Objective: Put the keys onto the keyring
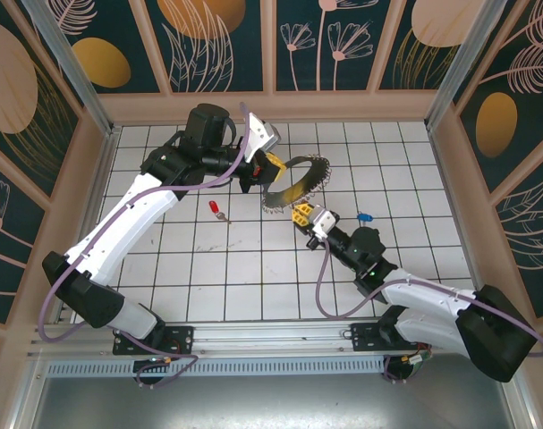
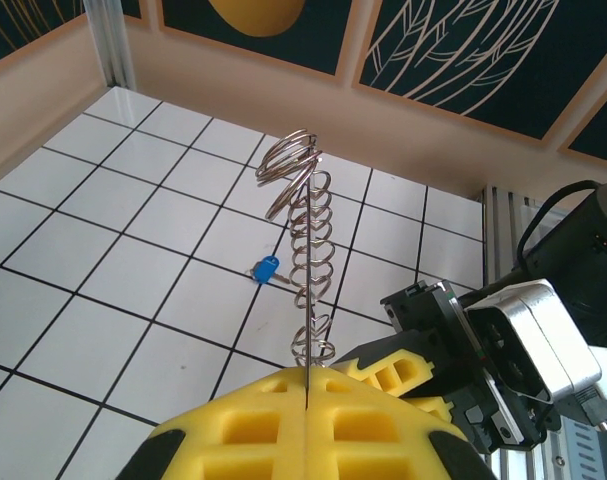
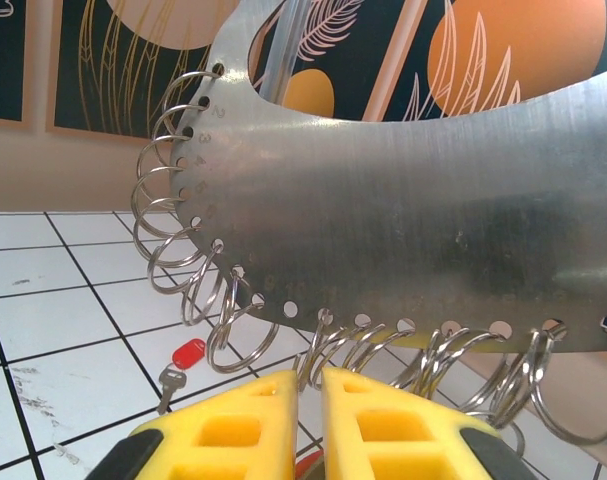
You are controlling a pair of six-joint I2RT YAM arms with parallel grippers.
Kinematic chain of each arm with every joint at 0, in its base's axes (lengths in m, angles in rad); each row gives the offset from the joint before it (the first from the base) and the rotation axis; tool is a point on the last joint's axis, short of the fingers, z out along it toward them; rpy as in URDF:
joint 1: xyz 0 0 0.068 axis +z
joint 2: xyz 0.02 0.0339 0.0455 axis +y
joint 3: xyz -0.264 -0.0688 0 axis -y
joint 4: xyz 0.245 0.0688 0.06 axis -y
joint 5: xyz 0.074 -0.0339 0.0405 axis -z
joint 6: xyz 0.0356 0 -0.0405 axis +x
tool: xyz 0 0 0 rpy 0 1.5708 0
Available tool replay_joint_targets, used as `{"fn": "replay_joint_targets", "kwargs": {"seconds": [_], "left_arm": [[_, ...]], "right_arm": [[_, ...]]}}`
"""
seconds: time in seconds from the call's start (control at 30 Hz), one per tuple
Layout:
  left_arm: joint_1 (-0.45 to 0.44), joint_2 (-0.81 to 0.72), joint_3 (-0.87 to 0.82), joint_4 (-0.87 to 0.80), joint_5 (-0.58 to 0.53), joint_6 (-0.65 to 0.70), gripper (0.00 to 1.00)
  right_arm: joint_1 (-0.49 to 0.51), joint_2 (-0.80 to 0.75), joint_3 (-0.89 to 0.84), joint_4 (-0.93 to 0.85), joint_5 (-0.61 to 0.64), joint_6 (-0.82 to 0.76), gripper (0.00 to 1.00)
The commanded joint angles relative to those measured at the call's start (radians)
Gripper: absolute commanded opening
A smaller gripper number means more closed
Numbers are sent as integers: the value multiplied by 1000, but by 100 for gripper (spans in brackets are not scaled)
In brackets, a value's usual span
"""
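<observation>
The keyring [image 1: 300, 179] is a flat grey metal crescent fringed with silvery split rings, held up off the tiles. My left gripper [image 1: 264, 168] is shut on its edge; in the left wrist view the yellow pads [image 2: 309, 385] pinch the plate [image 2: 309, 250] edge-on. My right gripper [image 1: 300, 214] sits just under the plate's lower rim [image 3: 403, 200]. Its pads [image 3: 311, 385] are nearly together, with one ring dipping into the narrow gap. A bit of red key head [image 3: 309, 466] shows low between them. Another red key [image 1: 216, 208] [image 3: 186, 355] lies on the tiles to the left.
A blue-headed key [image 1: 364, 216] [image 2: 266, 270] lies on the white tiled floor right of the grippers. Wooden walls with dark panels close in the back and both sides. A metal rail [image 1: 280, 338] runs along the near edge by the arm bases.
</observation>
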Motion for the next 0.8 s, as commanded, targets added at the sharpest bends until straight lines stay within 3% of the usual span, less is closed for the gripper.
{"fn": "replay_joint_targets", "kwargs": {"seconds": [0.0,0.77], "left_arm": [[-3,-7,32,29,7,-17,0],[-3,-10,32,26,2,-16,0]], "right_arm": [[9,12,33,61,6,10,15],[8,-62,33,-69,26,-80,18]]}}
